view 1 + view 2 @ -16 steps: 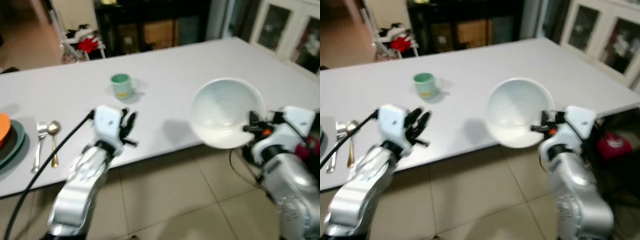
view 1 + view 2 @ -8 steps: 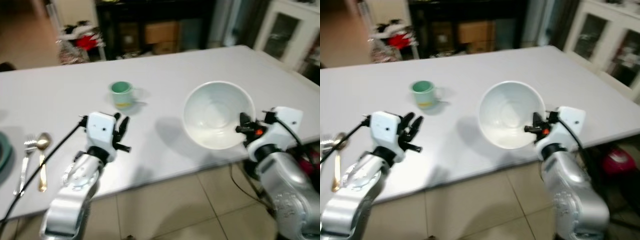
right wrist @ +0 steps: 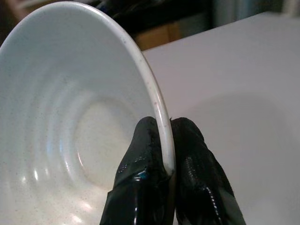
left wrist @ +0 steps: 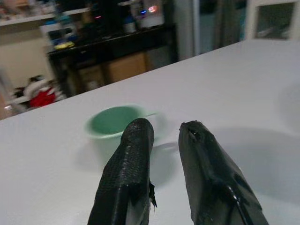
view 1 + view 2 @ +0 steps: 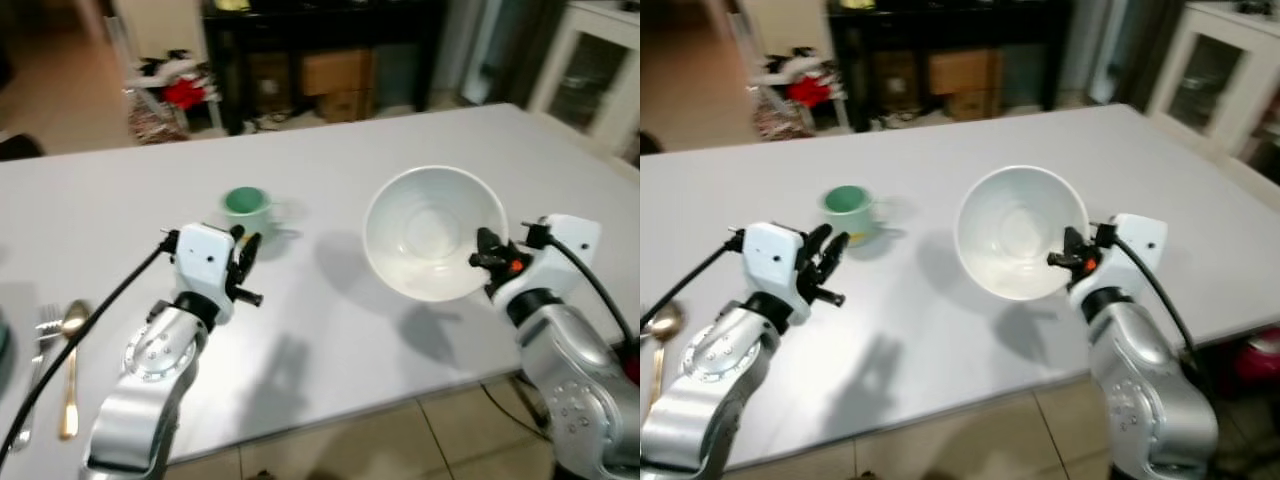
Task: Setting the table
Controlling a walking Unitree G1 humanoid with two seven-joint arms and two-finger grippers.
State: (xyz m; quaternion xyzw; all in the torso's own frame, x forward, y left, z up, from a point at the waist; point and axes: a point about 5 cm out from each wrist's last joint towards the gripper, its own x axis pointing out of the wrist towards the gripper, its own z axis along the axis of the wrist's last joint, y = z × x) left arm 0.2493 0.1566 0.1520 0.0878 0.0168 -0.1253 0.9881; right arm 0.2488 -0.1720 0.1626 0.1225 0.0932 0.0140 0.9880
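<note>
White bowl (image 5: 432, 230): I hold it tilted above the tabletop (image 5: 330, 330), right tool (image 3: 165, 165) pinched on its near-right rim. Left tool (image 4: 165, 129): fingers slightly parted, empty, hovering just near of the green mug (image 5: 246, 206). Spoon (image 5: 72, 360) and fork (image 5: 36, 375): far left.

one white bowl (image 5: 433, 232), one green mug (image 5: 245, 208), one spoon (image 5: 72, 368), one fork (image 5: 34, 384)

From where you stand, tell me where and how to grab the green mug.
Take the green mug by its rim, one finger inside and one outside. It stands upright with its open mouth up, and the left tool, fingers slightly parted, sits just on its near side, so come in from there and drop over the near wall. The handle sticks out on its right side.
</note>
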